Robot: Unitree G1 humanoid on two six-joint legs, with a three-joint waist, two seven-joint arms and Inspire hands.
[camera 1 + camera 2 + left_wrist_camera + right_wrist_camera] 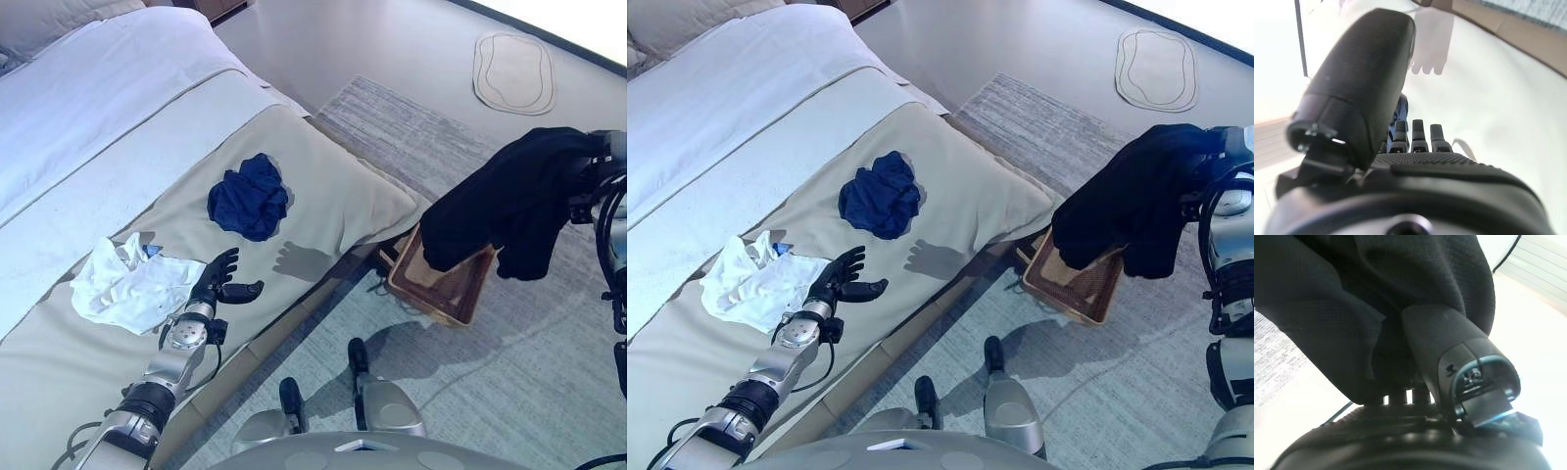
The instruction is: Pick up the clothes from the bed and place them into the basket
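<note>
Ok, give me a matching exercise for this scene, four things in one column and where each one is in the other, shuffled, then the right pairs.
Things:
1. black garment
2. blue garment
3. white garment
4. basket

Places:
A. on the floor beside the bed
B. crumpled on the bed next to the open left hand
C. hanging from the right hand, above the basket
D. on the bed's beige cover, apart from both hands

Pairs: 1-C, 2-D, 3-B, 4-A
</note>
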